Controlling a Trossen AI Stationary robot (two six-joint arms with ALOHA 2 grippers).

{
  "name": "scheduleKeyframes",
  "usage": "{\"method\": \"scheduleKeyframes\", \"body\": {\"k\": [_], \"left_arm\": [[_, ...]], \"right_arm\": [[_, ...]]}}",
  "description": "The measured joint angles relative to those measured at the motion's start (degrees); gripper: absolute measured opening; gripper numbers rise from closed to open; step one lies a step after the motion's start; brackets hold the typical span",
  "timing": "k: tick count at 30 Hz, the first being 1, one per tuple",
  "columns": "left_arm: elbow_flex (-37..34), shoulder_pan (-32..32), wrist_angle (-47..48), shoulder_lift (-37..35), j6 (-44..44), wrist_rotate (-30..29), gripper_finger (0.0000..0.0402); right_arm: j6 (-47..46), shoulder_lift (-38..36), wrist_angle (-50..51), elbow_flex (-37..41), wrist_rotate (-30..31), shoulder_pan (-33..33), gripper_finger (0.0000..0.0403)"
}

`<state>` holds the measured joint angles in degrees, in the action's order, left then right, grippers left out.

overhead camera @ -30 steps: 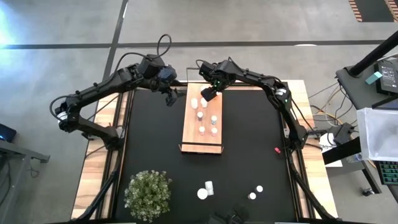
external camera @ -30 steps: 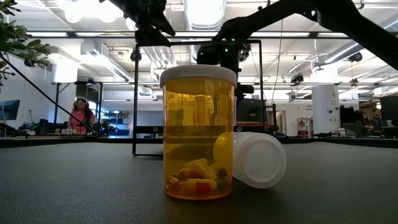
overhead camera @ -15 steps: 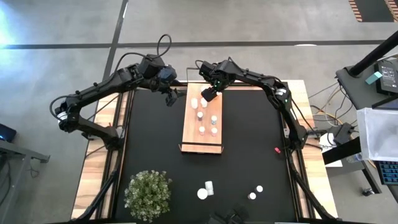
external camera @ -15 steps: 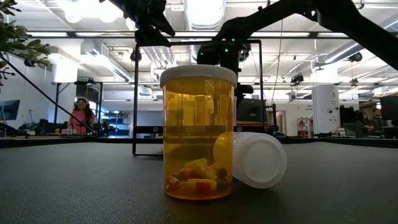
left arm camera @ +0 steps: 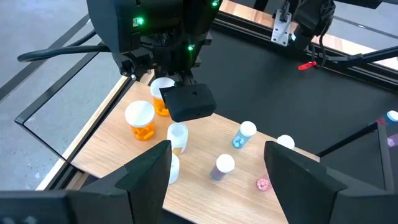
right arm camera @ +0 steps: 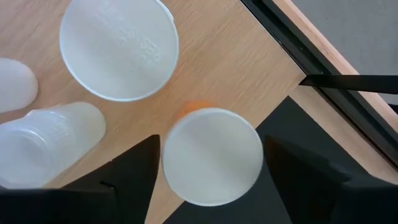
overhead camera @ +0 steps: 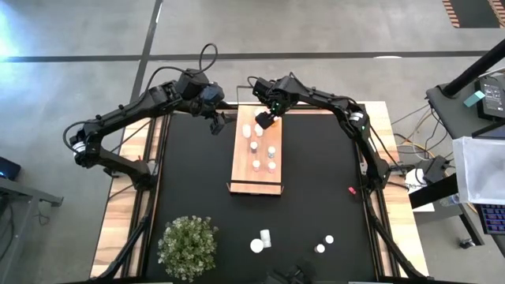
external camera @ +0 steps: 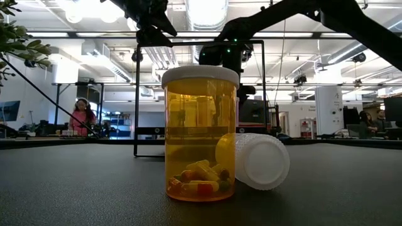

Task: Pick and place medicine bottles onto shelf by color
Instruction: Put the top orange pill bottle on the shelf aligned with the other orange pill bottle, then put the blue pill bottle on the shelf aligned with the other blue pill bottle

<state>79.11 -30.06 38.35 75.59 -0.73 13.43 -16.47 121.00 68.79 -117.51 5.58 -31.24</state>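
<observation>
The light-wood shelf [overhead camera: 256, 175] lies on the black mat with several medicine bottles standing on it. At its far corner stands an orange bottle with a white cap [right arm camera: 211, 155]. My right gripper [overhead camera: 264, 120] hangs over it, pointing steeply down and open, one finger on either side of the cap; I see no touch. Beside it stand a second orange bottle [left arm camera: 140, 121], white ones [left arm camera: 177, 135], a bluish one [left arm camera: 242, 134] and a pinkish one [left arm camera: 222, 167]. My left gripper [overhead camera: 217, 122] waits open and empty above the mat, left of the shelf's far end.
Near the table's front edge an orange bottle [external camera: 200, 135] stands upright with a white bottle [external camera: 254, 160] lying against it. Two more small bottles [overhead camera: 324, 244] stand to their right. A potted plant [overhead camera: 188, 244] sits front left, and a small red thing [overhead camera: 352, 189] lies by the mat's right edge.
</observation>
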Motion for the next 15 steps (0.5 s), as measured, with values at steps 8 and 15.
{"method": "scheduleKeyframes", "body": {"k": [8, 15], "left_arm": [[0.0, 0.0, -0.24, 0.0, 0.3, 0.0, 0.0241], [0.0, 0.02, -0.37, 0.0, 1.85, 0.02, 0.0241]], "right_arm": [[0.79, -1.64, 5.06, -3.69, 0.02, 0.0, 0.0282], [3.47, -7.55, 9.49, -4.52, -0.07, 1.97, 0.0274]]}}
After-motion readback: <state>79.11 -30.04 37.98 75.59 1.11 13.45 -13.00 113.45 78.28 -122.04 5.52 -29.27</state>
